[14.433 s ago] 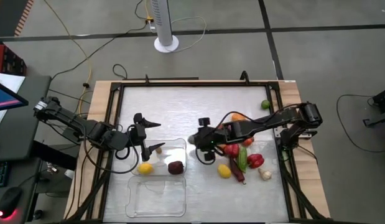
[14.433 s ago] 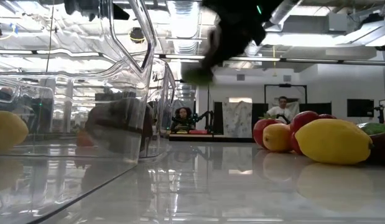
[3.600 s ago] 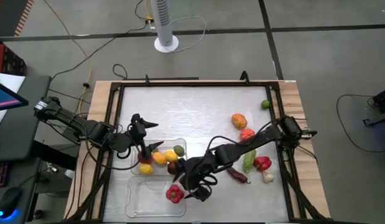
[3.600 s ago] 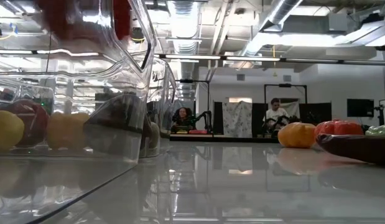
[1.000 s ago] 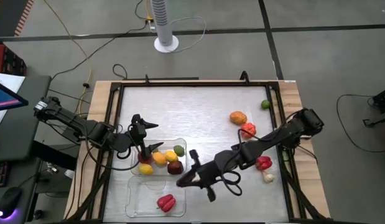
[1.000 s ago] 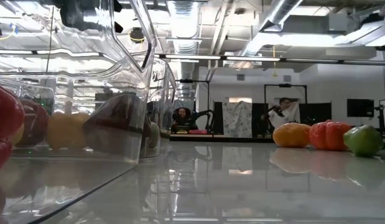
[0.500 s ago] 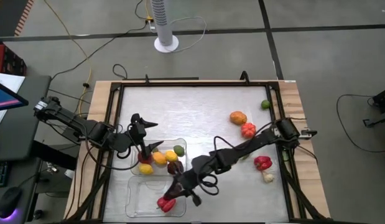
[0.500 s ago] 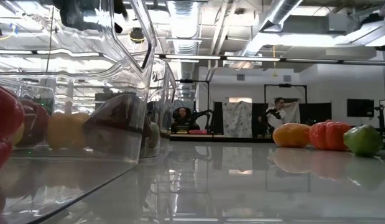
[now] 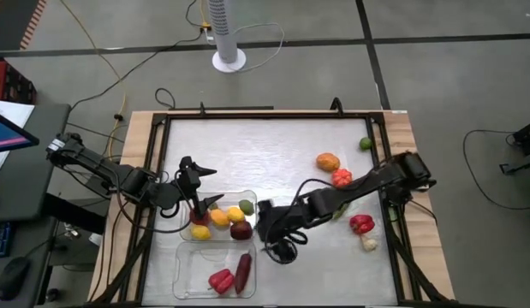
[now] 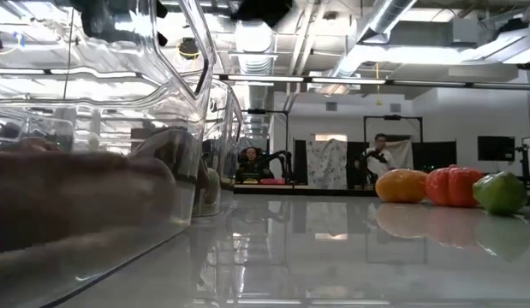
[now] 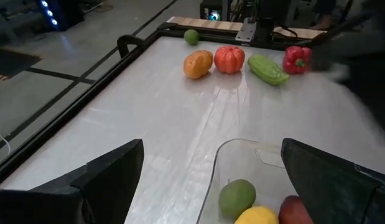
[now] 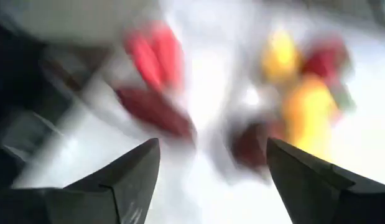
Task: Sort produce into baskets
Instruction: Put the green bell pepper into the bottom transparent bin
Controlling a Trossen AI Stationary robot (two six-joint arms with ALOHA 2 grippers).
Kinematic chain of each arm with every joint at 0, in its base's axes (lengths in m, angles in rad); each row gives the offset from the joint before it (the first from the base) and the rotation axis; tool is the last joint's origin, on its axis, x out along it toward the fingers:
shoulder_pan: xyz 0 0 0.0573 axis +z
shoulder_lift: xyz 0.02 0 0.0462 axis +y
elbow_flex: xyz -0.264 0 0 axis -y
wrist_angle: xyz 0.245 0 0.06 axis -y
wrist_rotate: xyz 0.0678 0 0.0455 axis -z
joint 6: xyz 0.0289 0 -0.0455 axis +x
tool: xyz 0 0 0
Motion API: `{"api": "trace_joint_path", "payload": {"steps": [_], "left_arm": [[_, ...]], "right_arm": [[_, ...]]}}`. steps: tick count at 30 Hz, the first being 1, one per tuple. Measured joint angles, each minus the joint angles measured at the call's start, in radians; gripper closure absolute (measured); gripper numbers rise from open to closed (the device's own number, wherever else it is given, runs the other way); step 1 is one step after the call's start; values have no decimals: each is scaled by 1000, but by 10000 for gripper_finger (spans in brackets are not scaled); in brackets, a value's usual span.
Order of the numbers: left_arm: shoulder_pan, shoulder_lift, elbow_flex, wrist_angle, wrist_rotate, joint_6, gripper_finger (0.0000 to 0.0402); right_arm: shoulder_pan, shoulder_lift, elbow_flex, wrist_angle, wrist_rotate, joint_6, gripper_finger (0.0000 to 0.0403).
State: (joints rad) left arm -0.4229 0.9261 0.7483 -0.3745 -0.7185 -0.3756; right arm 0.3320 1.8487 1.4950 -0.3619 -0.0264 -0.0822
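High view: right gripper (image 9: pixel 273 233), jaws apart and empty, is being held nearer the green cucumber (image 9: pixel 340 209) than the left gripper (image 9: pixel 200 184), also open.

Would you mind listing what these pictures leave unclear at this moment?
- Right wrist view: motion blur smears the produce; pieces cannot be identified.
- Low view: the near basket wall distorts its contents into a dark smudge.
- High view: the right claw is a dark tangle with cable; finger state unreadable.
- High view: the white piece is too small to identify.
- Left wrist view: the right arm is blurred and cut off.
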Motion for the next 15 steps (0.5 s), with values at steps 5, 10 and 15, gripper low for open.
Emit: {"api": "trace_joint_path", "payload": {"steps": [5, 10, 15], "left_arm": [[0, 3, 0, 3, 1, 0, 33], [0, 3, 0, 8, 5, -4, 33], [0, 3, 0, 21, 5, 8, 33]], "right_arm": [[14, -106, -107, -261, 262, 60, 84], [9, -247, -339, -333, 321, 231, 83], [24, -352, -495, -473, 312, 315, 66]]}}
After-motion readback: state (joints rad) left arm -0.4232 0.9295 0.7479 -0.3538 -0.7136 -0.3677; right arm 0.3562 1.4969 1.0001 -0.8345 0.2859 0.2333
